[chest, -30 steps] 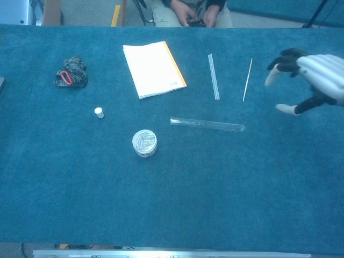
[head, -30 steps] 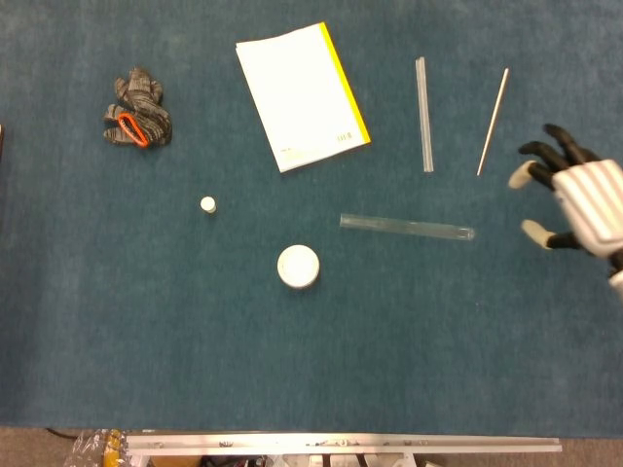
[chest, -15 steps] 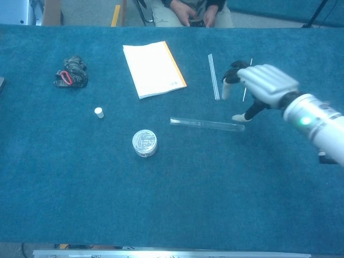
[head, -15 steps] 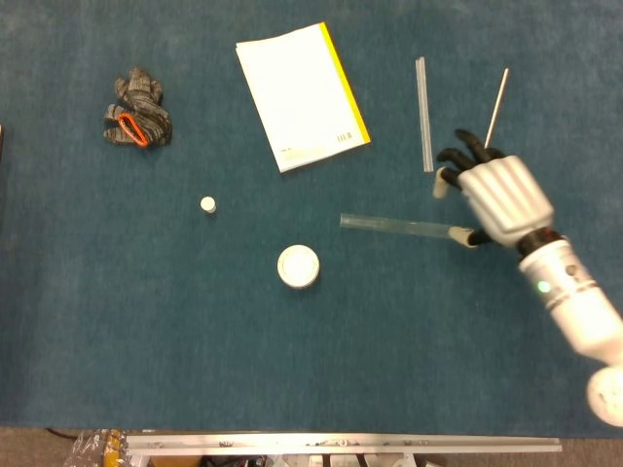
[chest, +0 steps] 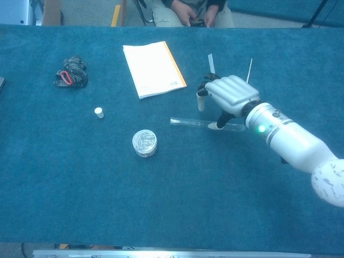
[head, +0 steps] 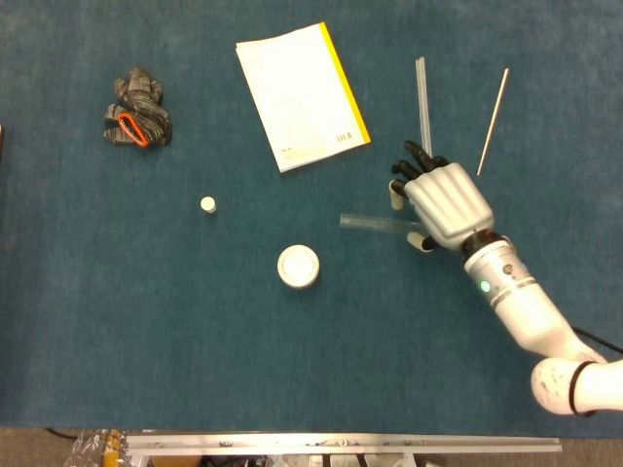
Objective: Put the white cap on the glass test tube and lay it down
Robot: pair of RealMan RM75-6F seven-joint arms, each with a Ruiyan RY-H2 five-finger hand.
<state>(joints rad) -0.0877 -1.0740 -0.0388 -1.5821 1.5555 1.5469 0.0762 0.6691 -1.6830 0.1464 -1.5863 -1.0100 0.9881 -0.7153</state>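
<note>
The glass test tube (head: 370, 223) (chest: 188, 122) lies flat on the blue table, pointing left-right, and its right part is hidden under my right hand. The small white cap (head: 207, 204) (chest: 99, 112) stands alone well to the left of the tube. My right hand (head: 443, 199) (chest: 231, 94) hovers over the tube's right half with fingers spread. Its thumb tip is down at the tube and the other fingertips (chest: 201, 101) hang beyond it. I cannot tell whether the thumb touches the glass. The left hand shows in neither view.
A round white tin (head: 298, 266) (chest: 144, 142) sits left of the tube, toward the table's front edge. A white booklet (head: 302, 94) (chest: 153, 69), a clear rod (head: 422, 97) (chest: 210, 62) and a thin stick (head: 494, 117) (chest: 249, 70) lie farther back. A grey bundle (head: 136, 122) (chest: 70, 72) lies far left.
My right hand has swept in from the right edge to above the tube's right half. The tube, the cap and everything else have stayed put.
</note>
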